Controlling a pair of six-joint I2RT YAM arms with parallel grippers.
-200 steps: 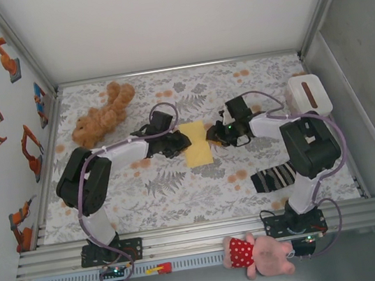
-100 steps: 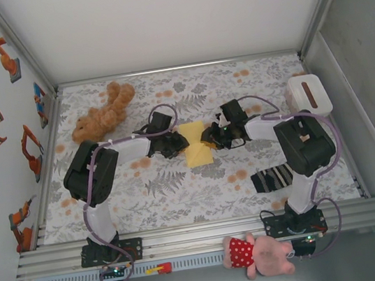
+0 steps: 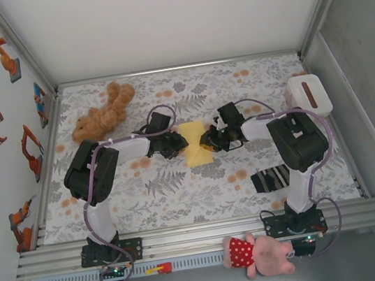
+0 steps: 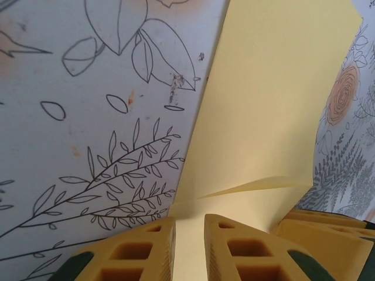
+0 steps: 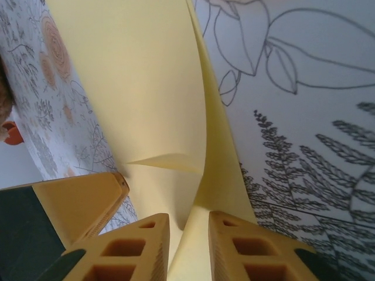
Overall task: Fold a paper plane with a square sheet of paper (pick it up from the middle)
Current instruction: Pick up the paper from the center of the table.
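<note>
1. Left end effector is down to a narrow gap, over one side edge of the pale-yellow sheet of paper.
2. Right end effector is narrow too, closing on the opposite edge, and the paper is buckled up there.
3. So the sheet sits right between the two, squeezed in at the middle, over the tabletop.
4. Brown teddy is well off to the far left of the left one. Striped sock is nearer the bases, right of the right one.

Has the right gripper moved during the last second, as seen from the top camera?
Yes. In the top view the right gripper has moved left, away from the white box and further in over the square sheet of paper.
</note>
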